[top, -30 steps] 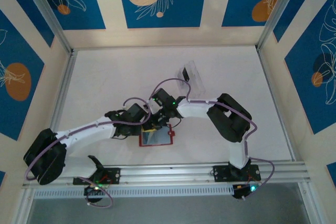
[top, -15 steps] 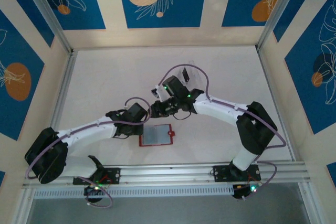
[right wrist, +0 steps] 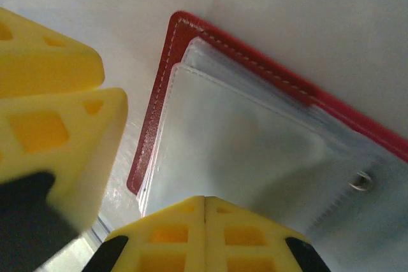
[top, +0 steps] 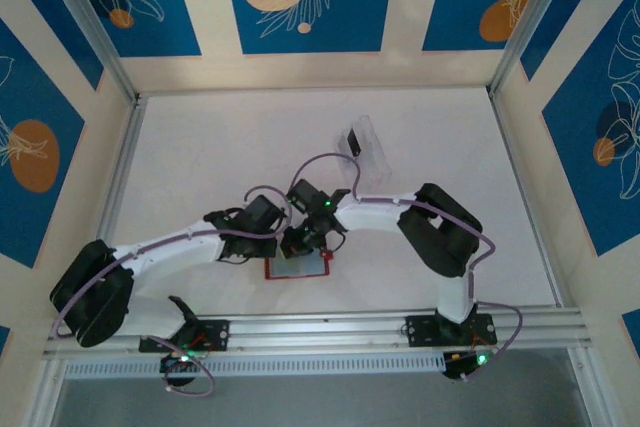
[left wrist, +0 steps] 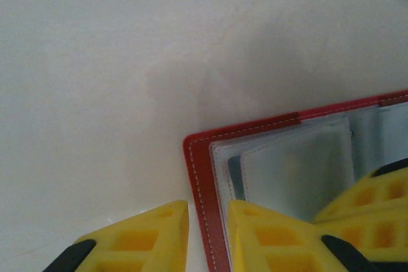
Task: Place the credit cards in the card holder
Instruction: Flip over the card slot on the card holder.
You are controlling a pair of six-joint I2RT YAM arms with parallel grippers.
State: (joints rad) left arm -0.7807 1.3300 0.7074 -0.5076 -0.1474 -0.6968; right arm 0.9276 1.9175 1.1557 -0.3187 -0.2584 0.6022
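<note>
While the red wallet (top: 297, 265) lies open on the table (top: 200, 147), the right gripper (right wrist: 204, 200) hangs clenched above its pale inner face; the left gripper (left wrist: 207, 211) straddles its edge, whether pinching it I cannot tell.

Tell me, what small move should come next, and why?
Probably nudge the shut right gripper forward to part a clear plastic sleeve of the red folding wallet: its fingers meet flush at the sleeves' edge, and the left gripper straddles the wallet's border.

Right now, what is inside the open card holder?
Clear sleeves and a snap ring show inside the card holder. The left gripper and right gripper cover part, so any card is unconfirmed.
</note>
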